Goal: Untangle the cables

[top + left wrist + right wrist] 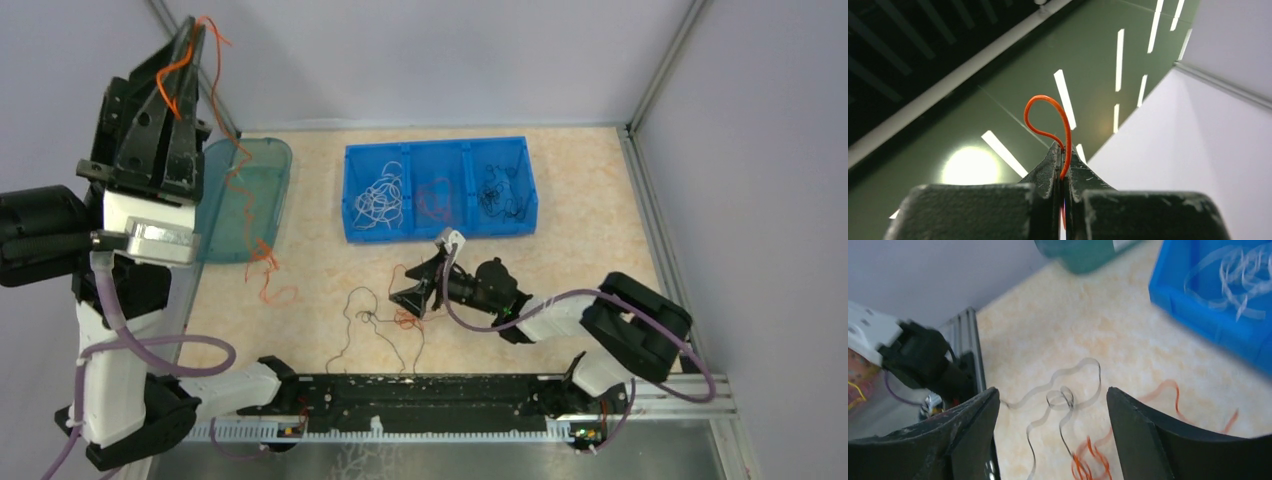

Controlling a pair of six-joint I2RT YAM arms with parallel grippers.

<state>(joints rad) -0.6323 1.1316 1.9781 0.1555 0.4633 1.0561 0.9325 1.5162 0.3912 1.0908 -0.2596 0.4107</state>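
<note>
High at the far left, my left gripper [190, 55] is shut on a thin orange cable [243, 178]. That cable hangs down from it and trails onto the table near the teal lid. In the left wrist view the orange cable [1047, 100] loops up out of the shut left gripper [1064, 150]. My right gripper [412, 283] is open, low over the table's middle. A thin black cable [365, 320] lies curled there beside a small orange clump [405, 320]. In the right wrist view the open right gripper [1052, 392] frames the black cable [1063, 397] and the orange clump [1088, 460], touching neither.
A blue three-compartment bin [440, 232] at the back holds white [380, 195], red [437, 195] and black [497, 190] wire clumps. A translucent teal lid [250, 200] lies to its left. Metal frame rails border the table on the right and near edges.
</note>
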